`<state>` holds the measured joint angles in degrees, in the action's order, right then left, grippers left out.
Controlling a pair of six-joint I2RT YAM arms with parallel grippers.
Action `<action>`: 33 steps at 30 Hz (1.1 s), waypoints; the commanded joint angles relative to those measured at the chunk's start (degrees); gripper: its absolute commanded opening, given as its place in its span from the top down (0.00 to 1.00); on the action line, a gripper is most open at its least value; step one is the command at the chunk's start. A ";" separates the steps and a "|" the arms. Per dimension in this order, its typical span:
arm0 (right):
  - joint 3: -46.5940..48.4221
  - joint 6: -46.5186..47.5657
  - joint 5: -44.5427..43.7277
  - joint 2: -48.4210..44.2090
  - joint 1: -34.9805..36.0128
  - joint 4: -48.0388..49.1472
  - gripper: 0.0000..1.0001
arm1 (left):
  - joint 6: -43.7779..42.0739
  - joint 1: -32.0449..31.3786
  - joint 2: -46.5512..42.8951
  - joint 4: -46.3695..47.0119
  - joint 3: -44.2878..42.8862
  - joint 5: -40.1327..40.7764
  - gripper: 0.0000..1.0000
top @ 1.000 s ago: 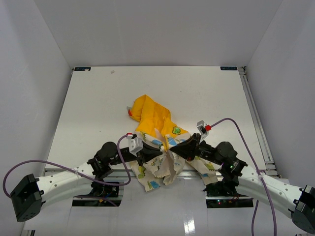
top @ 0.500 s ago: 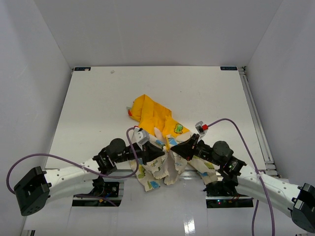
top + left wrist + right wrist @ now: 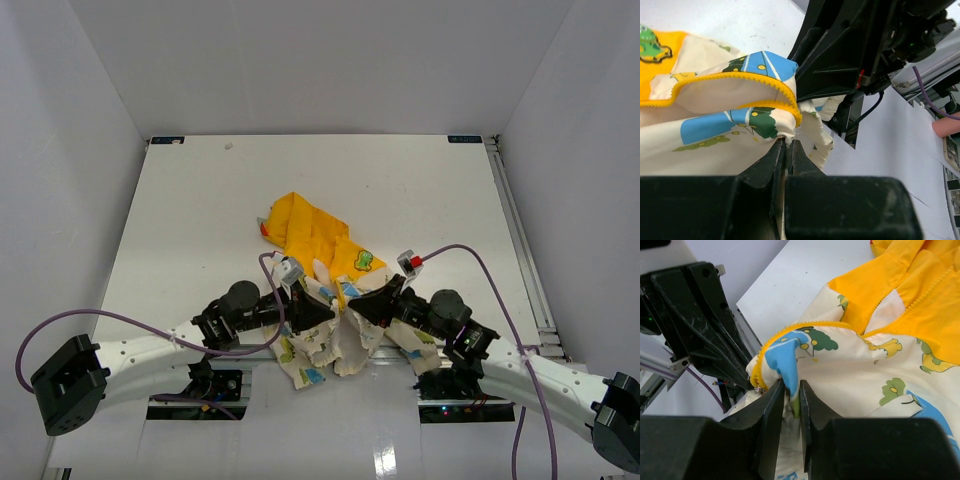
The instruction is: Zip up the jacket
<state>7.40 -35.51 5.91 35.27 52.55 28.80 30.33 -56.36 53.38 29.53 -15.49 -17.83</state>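
Left gripper (image 3: 788, 146) jaws pinched shut on jacket (image 3: 315, 235) hem; right gripper (image 3: 790, 390) jaws opening slightly around opposite edge. Step: aligning zipper (image 3: 805, 326) ends. Next, probably: mate them precisely.

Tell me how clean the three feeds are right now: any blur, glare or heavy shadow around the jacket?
Top external: evenly lit and sharp, jacket clear, with a glare patch only on the glossy strip at the bottom edge. Left wrist: left gripper dark and soft up close, fabric crisp. Right wrist: right gripper soft too, prints in focus.
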 commanded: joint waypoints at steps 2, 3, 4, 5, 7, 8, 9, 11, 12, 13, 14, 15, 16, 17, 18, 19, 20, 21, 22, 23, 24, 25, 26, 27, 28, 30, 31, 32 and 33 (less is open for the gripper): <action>-1.09 -0.04 -4.75 -2.57 -0.47 4.52 0.73 | 4.38 -0.33 -0.47 -9.16 -0.73 3.41 1.00; -1.35 -0.10 -4.96 -3.08 -0.44 4.36 0.72 | 5.08 -0.33 -0.49 -9.46 -0.71 3.91 1.00; -1.42 -0.17 -5.03 -3.51 -0.51 4.01 0.71 | 6.07 -0.33 -0.63 -9.82 -0.85 4.27 1.00; -1.38 -0.13 -5.12 -3.71 -0.51 3.64 0.70 | 6.66 -0.33 -0.64 -10.15 -0.99 4.42 1.00; -1.15 0.21 -5.13 -3.89 -0.51 2.64 0.68 | 7.92 -0.29 -0.53 -11.07 -1.47 4.86 1.00; -0.97 0.50 -5.06 -3.89 -0.51 2.02 0.66 | 8.61 -0.26 -0.42 -11.65 -1.79 5.15 1.00; -0.61 0.94 -5.15 -3.82 -0.51 1.17 0.65 | 9.15 -0.24 -0.24 -12.22 -2.28 5.30 1.00; 0.87 1.86 -5.53 -3.56 -0.51 -0.55 0.62 | 9.72 -0.24 0.20 -13.58 -3.63 5.12 1.00; 1.69 2.45 -5.56 -3.47 -0.51 -1.56 0.62 | 9.68 -0.24 0.53 -14.15 -4.20 5.01 1.00; 2.71 3.80 -5.56 -3.16 -0.51 -4.01 0.61 | 9.59 -0.24 1.25 -14.98 -4.73 4.78 1.00; 4.39 4.60 -6.91 -2.77 -0.46 -5.34 0.60 | 9.35 -0.24 1.65 -15.28 -5.32 4.29 1.00; 6.04 5.77 -8.17 -2.38 -0.43 -7.20 0.59 | 9.08 -0.24 2.18 -15.44 -5.77 3.84 1.00; 7.56 7.39 -9.15 -2.00 -0.43 -9.74 0.58 | 8.81 -0.24 2.89 -15.55 -6.10 3.46 1.00; 8.95 8.49 -10.28 -1.53 -0.38 -11.27 0.58 | 8.66 -0.29 3.30 -15.56 -6.31 3.29 1.00; 10.42 9.58 -11.39 -1.01 -0.34 -12.72 0.57 | 8.50 -0.33 3.68 -15.55 -6.49 3.15 1.00; 13.08 11.13 -12.06 0.09 -0.34 -14.44 0.58 | 8.23 -0.27 4.07 -15.38 -6.54 3.04 1.00; 14.99 12.62 -13.02 0.81 -0.25 -16.23 0.58 | 8.02 -0.24 4.48 -15.17 -6.60 2.79 1.00; 16.13 14.05 -14.26 1.12 -0.08 -18.09 0.58 | 7.89 -0.24 4.91 -14.91 -6.64 2.41 1.00; 17.28 15.03 -15.64 1.33 0.17 -19.71 0.58 | 7.74 -0.24 5.27 -14.71 -6.70 2.07 1.00; 18.44 15.49 -17.15 1.42 0.53 -21.06 0.58 | 7.56 -0.24 5.54 -14.58 -6.79 1.80 1.00; 19.58 15.86 -18.77 1.45 0.79 -22.59 0.58 | 7.31 -0.22 5.85 -14.55 -6.93 1.63 1.00; 20.70 16.14 -20.49 1.41 0.95 -24.31 0.58 | 6.99 -0.18 6.21 -14.62 -7.13 1.54 1.00; 21.76 16.34 -22.00 1.43 1.11 -25.94 0.58 | 6.64 -0.16 6.54 -14.61 -7.32 1.34 1.00; 22.84 16.39 -23.03 1.65 1.37 -27.53 0.58 | 6.19 -0.16 6.78 -14.26 -7.44 0.87 1.00; 24.46 16.59 -24.11 2.05 1.90 -29.69 0.58 | 5.58 -0.16 6.99 -13.59 -7.37 0.46 1.00; 26.77 16.66 -26.90 4.06 2.97 -33.99 0.58 | 5.02 -0.16 6.97 -12.80 -6.97 -0.58 1.00; 28.20 16.62 -28.34 5.05 3.71 -36.90 0.58 | 4.77 -0.16 6.92 -12.36 -6.77 -0.78 1.00; 28.84 17.06 -29.70 5.70 5.14 -36.83 0.58 | 4.43 -0.16 7.02 -12.24 -6.79 -1.01 1.00; 29.39 17.56 -31.06 6.33 6.64 -36.43 0.57 | 4.08 -0.16 7.13 -12.16 -6.82 -1.24 1.00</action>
<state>32.08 -20.64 -16.72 38.93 55.08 -0.86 36.70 -56.46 60.65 15.57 -20.78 -16.94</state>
